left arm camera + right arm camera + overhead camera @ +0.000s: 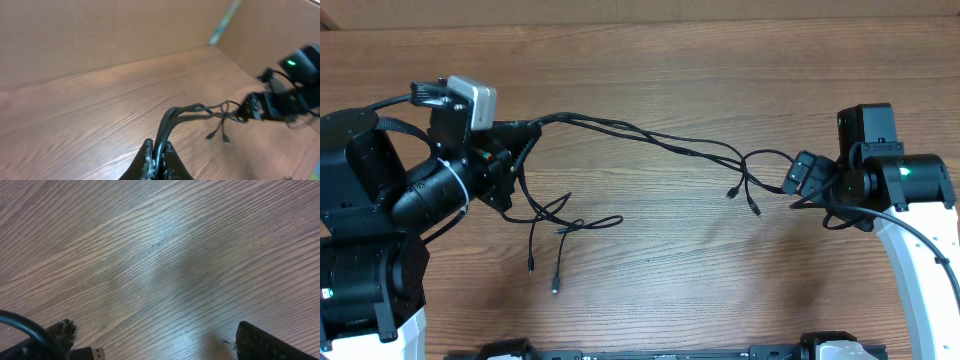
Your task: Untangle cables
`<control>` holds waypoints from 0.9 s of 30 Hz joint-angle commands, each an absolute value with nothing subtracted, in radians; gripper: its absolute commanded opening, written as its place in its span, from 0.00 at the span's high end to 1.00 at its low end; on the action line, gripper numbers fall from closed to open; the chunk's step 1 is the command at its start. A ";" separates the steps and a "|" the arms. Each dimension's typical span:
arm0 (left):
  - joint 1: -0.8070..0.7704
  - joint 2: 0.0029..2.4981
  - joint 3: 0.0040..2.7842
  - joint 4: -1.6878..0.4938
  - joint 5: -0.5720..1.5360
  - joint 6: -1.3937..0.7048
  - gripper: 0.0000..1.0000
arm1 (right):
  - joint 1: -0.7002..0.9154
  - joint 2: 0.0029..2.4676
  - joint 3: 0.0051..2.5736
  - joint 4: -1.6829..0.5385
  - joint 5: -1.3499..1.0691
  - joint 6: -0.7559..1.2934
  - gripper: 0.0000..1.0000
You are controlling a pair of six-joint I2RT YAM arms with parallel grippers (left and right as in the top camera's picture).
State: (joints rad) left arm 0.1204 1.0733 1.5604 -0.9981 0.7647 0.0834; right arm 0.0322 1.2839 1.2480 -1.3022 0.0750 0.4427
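Several thin black cables (650,137) stretch across the wooden table from my left gripper (525,135) toward my right gripper (798,180). The left wrist view has the left gripper (159,152) shut on the cables (190,111), which leave upward between its fingers. Two plug ends (745,200) dangle near the right end. More loops (560,215) lie below the left gripper, with plugs (555,288) at the front. The right gripper (155,342) is open, its fingers wide apart over bare wood. A USB plug (94,353) and a black cord (30,326) sit beside its left finger.
A brown cardboard wall (620,15) runs along the back of the table and turns a corner at the right (260,30). The left arm's black body (380,200) fills the left side. The right arm's white link (920,260) is at the right edge.
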 commanded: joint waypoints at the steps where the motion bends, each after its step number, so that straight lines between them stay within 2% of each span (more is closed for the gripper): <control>1: 0.140 1.060 1.579 -0.995 0.540 -0.061 0.96 | 0.017 1.286 1.230 -1.303 0.114 0.438 0.06; 4: 0.140 1.094 1.579 -1.063 0.475 -0.091 0.96 | 0.017 1.286 1.230 -1.265 -0.006 0.437 0.76; 6: 0.140 1.108 1.579 -1.084 0.475 -0.108 0.96 | 0.017 1.286 1.230 -1.257 -0.048 0.438 0.96; 17: 0.139 1.118 1.579 -1.110 0.480 -0.113 0.96 | 0.017 1.286 1.230 -1.243 -0.117 0.438 0.96; 22: 0.135 1.128 1.579 -1.184 0.484 -0.099 0.96 | 0.017 1.286 1.230 -1.113 -0.389 0.429 0.96; 25: 0.135 1.137 1.579 -1.203 0.483 -0.074 0.96 | 0.017 1.286 1.230 -1.035 -0.596 0.336 0.96; 27: 0.135 1.140 1.579 -1.201 0.483 -0.074 0.96 | 0.017 1.286 1.230 -1.015 -0.637 0.308 0.96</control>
